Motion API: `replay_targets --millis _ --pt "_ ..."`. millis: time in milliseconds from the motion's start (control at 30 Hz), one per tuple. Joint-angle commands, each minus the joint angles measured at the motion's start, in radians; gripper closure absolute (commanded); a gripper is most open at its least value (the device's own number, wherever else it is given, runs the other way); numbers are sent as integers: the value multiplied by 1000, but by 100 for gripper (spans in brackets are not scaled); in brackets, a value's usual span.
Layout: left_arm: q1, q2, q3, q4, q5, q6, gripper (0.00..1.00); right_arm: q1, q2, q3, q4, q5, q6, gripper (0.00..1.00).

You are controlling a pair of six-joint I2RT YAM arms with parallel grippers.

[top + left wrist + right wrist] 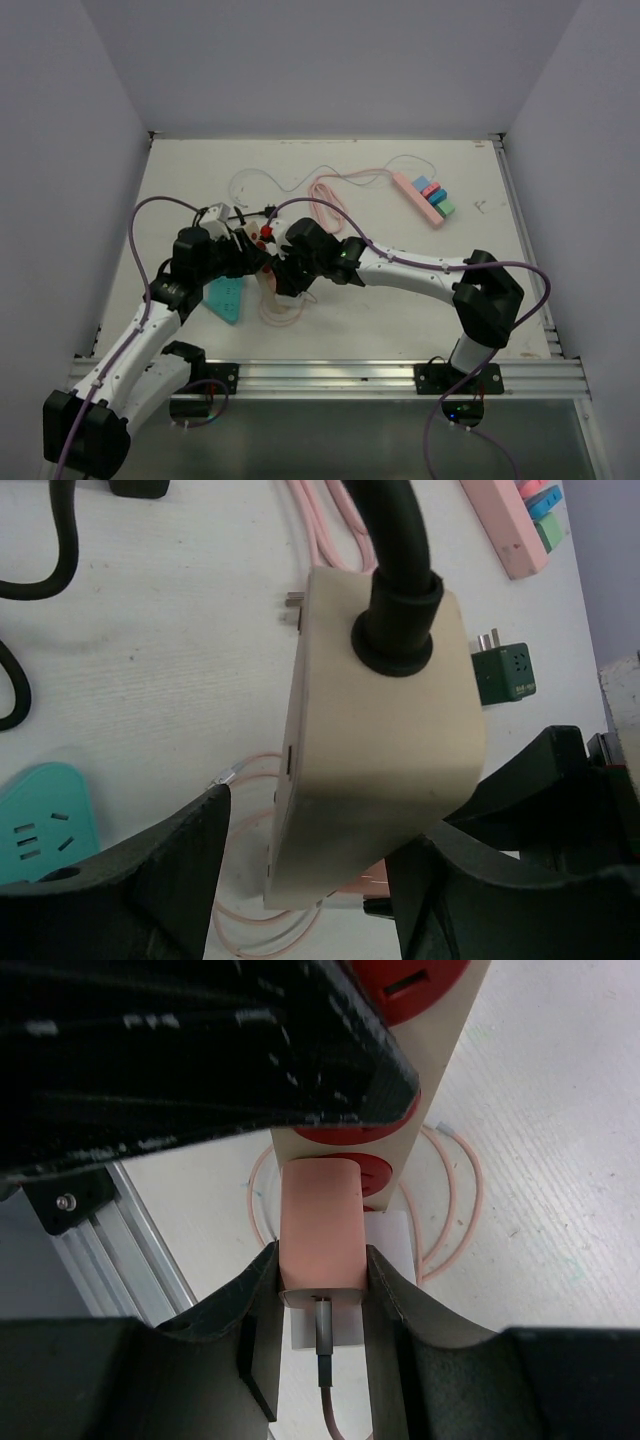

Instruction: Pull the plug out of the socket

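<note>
Pink plug [320,1225] seated in beige socket block [380,740]; block tilted, red outlets

The top external camera sits high above and behind the robot, looking down and forward over the whole surface [400,330] from well back. The left wrist camera rides just behind the left hand [392,762] and looks along its fingers [150,880] at the beige socket block [380,710] from very close, with the surface beyond it. The right wrist camera looks past the right hand [320,1250] at the pink plug [320,1210] — nearer still, so the plug and block crowd the frame. All three views share the socket block where the hands meet. The top and left wrist views also share the pink power strip [418,196], which lies farther back.
</note>
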Motion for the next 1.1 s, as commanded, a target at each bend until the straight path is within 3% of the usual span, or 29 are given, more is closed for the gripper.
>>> replay_targets --millis 0,167,333,467,567,1067 --pt "-39 7 -21 101 -1 -34 37 3 -72 38 91 -26 7 100" --pt "-103 44 -35 159 -48 -44 41 3 -72 46 91 -28 13 100" --pt "-149 61 -32 165 -101 -9 55 3 -73 54 87 -34 21 100" --pt "-149 61 -12 156 -148 51 84 2 -90 44 84 -37 25 100" --pt "-149 75 13 139 -192 84 100 3 -113 26 74 -34 32 100" --pt "-149 167 240 -8 -455 287 100 2 -338 -101 -65 41 45 100"
